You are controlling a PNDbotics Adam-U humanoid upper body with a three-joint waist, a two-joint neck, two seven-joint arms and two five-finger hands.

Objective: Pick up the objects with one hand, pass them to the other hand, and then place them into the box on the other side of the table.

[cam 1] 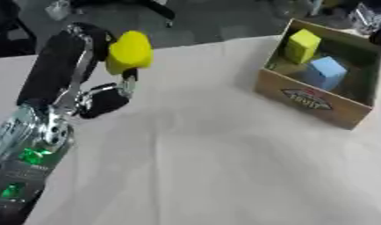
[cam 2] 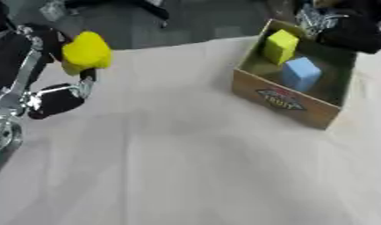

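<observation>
A dark grey floor shows beyond the far edge of the counter point(cam 1: 224, 167), which is covered by a pale, slightly creased cloth and lies askew in both views.

Near the counter's left edge the robot's left arm rises from the lower left corner of the view, black with silver joints and green lights low on it. Its left hand point(cam 1: 109, 94) is raised above the cloth, and its fingers point(cam 1: 131, 77) are curled up round the underside of a yellow object point(cam 1: 130, 52), a rounded, soft-looking lump held clear of the counter. The object sits at the top of the hand, over the far left part of the counter.

At the far right corner of the counter stands a brown cardboard box point(cam 2: 282, 102), open at the top, with a printed label on its near wall. Inside it lie a yellow block point(cam 2: 281, 45) toward the far side and a light blue block point(cam 2: 301, 73) just nearer, the two close together.

A dark shape point(cam 2: 353, 31) with silver parts shows beyond the box's far right wall; it is the right hand.
</observation>
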